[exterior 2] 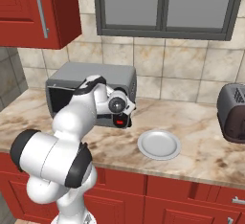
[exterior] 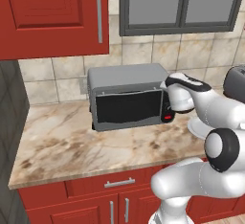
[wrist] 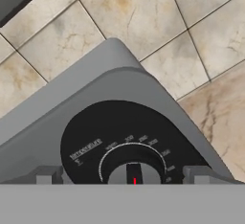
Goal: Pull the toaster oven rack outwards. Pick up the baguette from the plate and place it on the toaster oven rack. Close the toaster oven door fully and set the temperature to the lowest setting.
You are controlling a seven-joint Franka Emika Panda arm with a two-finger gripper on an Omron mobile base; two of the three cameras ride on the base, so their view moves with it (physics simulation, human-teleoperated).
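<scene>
- End effector up against the toaster oven's control strip; fingers spread wide, one on each side of the temperature dial, holding nothing. Whether the tips touch the panel cannot be told.
- Hand view alone gives the dial: grey knob with a red marker line, white scale arc and small lettering on a black panel. Tiled wall lies beyond it.
- Left base view: the arm covers the oven's right end; a red button shows just below the wrist.
- Toaster oven is a boxy grey unit at the back of the marble worktop, against the wall. Toaster oven door is dark glass and upright; its top edge seems slightly off the frame.
- Right base view: plate, round and pale, sits bare on the worktop, to the right of the oven and apart from it.
- Dark rounded toaster at far right.
- Red cabinets above left; grey-framed window over the oven.
</scene>
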